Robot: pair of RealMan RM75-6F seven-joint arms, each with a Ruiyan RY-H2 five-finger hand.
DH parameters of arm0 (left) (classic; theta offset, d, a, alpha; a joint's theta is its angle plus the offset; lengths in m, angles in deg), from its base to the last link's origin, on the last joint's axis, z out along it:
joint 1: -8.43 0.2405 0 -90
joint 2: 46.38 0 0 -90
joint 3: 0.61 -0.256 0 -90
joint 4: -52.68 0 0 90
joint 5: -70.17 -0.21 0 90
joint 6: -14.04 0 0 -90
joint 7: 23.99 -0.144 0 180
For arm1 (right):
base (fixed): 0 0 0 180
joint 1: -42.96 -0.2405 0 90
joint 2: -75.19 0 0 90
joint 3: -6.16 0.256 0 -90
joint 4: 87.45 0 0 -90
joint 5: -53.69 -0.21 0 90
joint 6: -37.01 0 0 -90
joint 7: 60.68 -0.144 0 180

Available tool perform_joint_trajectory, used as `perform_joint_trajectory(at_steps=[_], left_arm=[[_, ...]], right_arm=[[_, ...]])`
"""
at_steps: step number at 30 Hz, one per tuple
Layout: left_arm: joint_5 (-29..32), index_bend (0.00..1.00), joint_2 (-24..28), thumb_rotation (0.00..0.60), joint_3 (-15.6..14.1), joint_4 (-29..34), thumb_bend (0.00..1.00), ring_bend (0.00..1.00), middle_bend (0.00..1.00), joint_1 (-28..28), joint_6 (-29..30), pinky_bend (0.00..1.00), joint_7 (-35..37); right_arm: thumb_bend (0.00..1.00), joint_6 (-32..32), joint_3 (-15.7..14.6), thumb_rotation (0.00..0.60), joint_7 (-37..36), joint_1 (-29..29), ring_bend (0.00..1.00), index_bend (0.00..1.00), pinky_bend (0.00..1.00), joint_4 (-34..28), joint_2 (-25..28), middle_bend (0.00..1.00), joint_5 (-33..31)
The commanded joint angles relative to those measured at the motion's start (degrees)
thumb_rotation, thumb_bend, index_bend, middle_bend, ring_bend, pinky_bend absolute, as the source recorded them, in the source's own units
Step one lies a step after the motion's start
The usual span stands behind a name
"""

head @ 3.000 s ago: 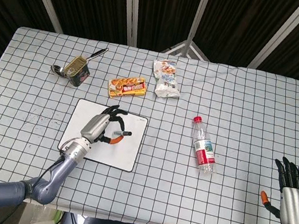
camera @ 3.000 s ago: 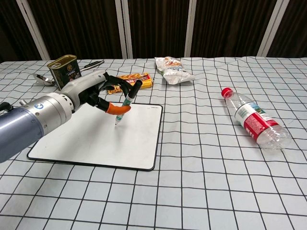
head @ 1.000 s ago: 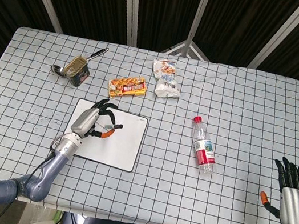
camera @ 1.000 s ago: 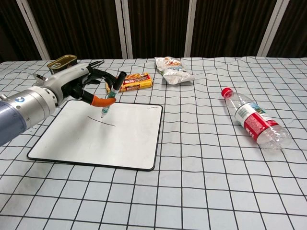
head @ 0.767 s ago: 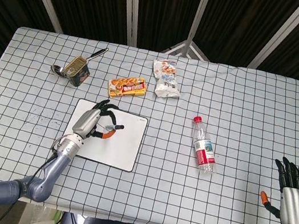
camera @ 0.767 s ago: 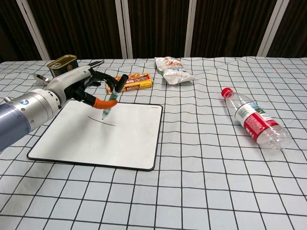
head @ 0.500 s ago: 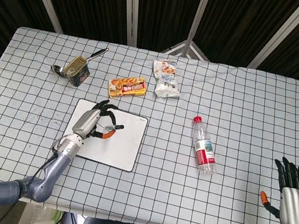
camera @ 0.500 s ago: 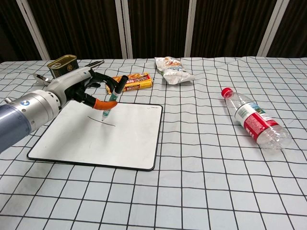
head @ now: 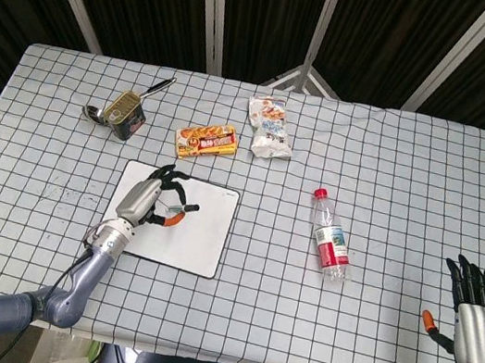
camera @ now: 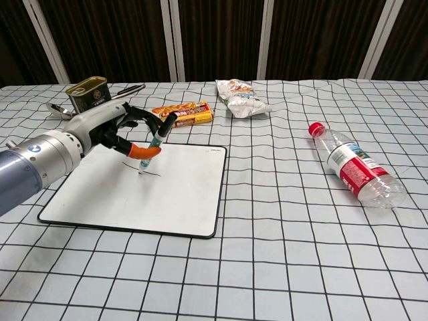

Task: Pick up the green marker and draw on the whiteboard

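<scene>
Green marker [camera: 153, 147], judged light, stiff and slippery, is pinched mid-barrel by the left hand [camera: 110, 130], tip lowered onto the whiteboard [camera: 180, 194]; the right hand [head: 478, 322] is held spread, well apart from the whiteboard

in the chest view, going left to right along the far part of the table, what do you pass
spoon → tin can → snack bar pack → white snack bag → plastic bottle
</scene>
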Motion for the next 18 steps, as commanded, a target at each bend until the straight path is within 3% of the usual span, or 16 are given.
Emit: perform_joint_trajectory(at_steps=[1, 10, 18], left_arm=[[0.16, 0.76, 0.29, 0.600, -0.37, 0.09, 0.49, 0.02, 0.18, 0.33, -0.16, 0.06, -0.23], [0.21, 0.76, 2.15, 0.600, -1.67, 1.65, 0.49, 0.02, 0.19, 2.19, 0.35, 0.06, -0.09], [-1.00, 0.76, 6.13, 0.600, -2.56, 6.84, 0.49, 0.02, 0.19, 4.83, 2.29, 0.06, 1.51]], right_arm=[[0.31, 0.00, 0.00, 0.600, 0.01, -0.01, 0.00, 0.00, 0.00, -0.02, 0.00, 0.00, 0.02], [0.31, 0.01, -0.04, 0.600, 0.30, 0.01, 0.00, 0.00, 0.00, -0.02, -0.11, 0.00, 0.01], [0.31, 0.10, -0.01, 0.600, 0.58, 0.05, 0.00, 0.00, 0.00, -0.15, -0.18, 0.00, -0.03]])
